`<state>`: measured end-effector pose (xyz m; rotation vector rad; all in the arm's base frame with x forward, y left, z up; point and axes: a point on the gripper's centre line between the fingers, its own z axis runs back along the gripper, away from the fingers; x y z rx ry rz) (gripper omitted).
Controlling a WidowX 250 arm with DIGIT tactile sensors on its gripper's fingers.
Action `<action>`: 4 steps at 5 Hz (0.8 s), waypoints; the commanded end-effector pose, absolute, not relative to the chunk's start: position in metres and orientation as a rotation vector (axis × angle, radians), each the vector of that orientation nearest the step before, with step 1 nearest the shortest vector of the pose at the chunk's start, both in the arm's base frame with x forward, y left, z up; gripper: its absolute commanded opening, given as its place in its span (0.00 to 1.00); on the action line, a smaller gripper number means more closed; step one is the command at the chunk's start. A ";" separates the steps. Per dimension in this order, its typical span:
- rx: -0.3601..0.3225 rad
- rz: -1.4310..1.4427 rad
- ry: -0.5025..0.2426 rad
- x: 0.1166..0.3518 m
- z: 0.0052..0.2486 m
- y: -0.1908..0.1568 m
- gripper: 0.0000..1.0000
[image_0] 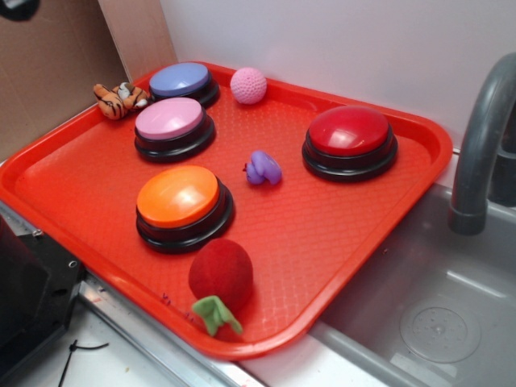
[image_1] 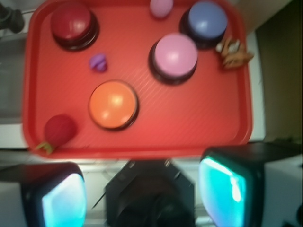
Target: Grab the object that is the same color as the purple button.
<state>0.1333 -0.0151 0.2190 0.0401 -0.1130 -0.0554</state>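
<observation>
The small violet-purple toy figure lies on the red tray between the red, pink and orange buttons; in the wrist view it sits upper left. The purple button with the bluish-lavender top stands at the tray's far corner, top right in the wrist view. My gripper hangs high above the tray's near edge, jaws wide apart and empty, well away from the figure. It does not show in the exterior view.
Pink-mauve button, orange button, red button, pink knitted ball, red fuzzy ball with green leaf and a toy tiger share the tray. A grey sink and faucet lie right.
</observation>
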 end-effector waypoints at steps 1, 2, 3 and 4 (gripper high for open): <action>0.080 -0.268 -0.217 0.191 0.185 -0.021 1.00; -0.016 -0.495 -0.295 0.229 0.150 -0.042 1.00; -0.011 -0.509 -0.297 0.249 0.120 -0.058 1.00; -0.078 -0.546 -0.292 0.263 0.089 -0.074 1.00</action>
